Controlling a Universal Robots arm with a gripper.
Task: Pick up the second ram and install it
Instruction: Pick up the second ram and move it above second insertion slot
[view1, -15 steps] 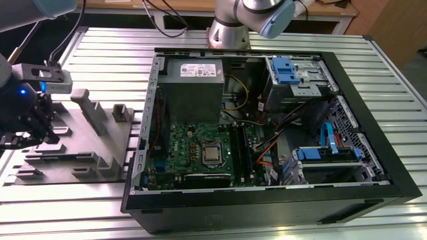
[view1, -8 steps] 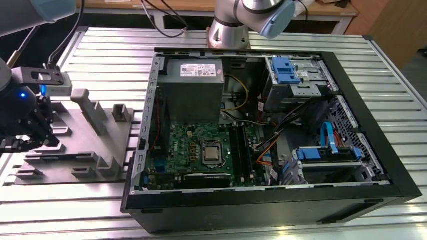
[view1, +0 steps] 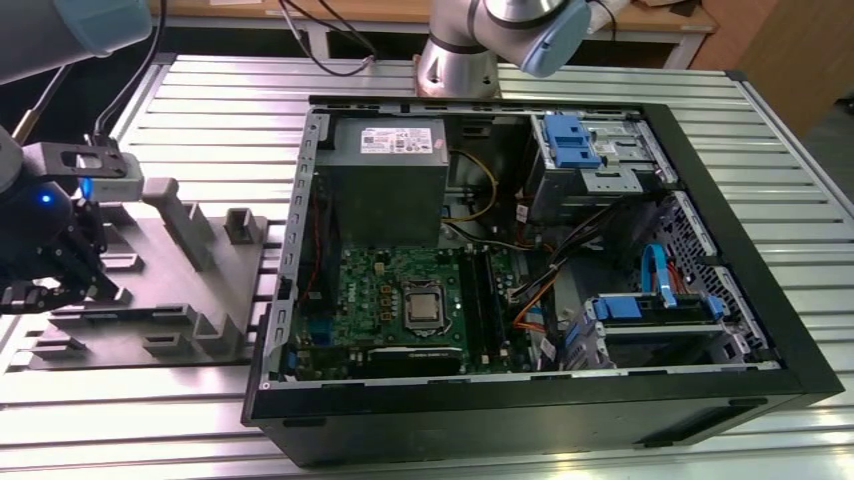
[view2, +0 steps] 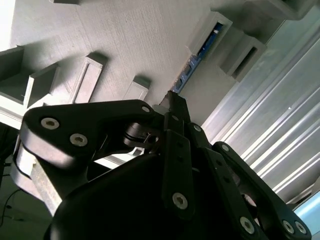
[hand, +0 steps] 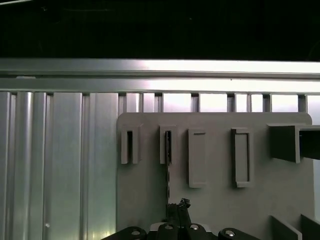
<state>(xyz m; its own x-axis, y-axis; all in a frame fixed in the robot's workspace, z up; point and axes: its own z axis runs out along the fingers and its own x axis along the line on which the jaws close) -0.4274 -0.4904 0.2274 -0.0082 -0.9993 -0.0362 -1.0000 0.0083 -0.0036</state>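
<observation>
Gripper (view1: 54, 290) over grey fixture tray (view1: 160, 335)

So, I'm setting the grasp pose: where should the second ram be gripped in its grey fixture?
Probably mid-length on its upper edge, coming from straight above and pinching the two flat faces. The second ram stands on edge in the grey fixture, one end in a holder block, leaving the middle stretch open.

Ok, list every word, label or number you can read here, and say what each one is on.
White label on the power supply: printed lines, too small to read.
Motherboard: printed marks, none readable.
Second ram in the grey fixture: no text can be made out.
Nothing here can be quoted.
</observation>
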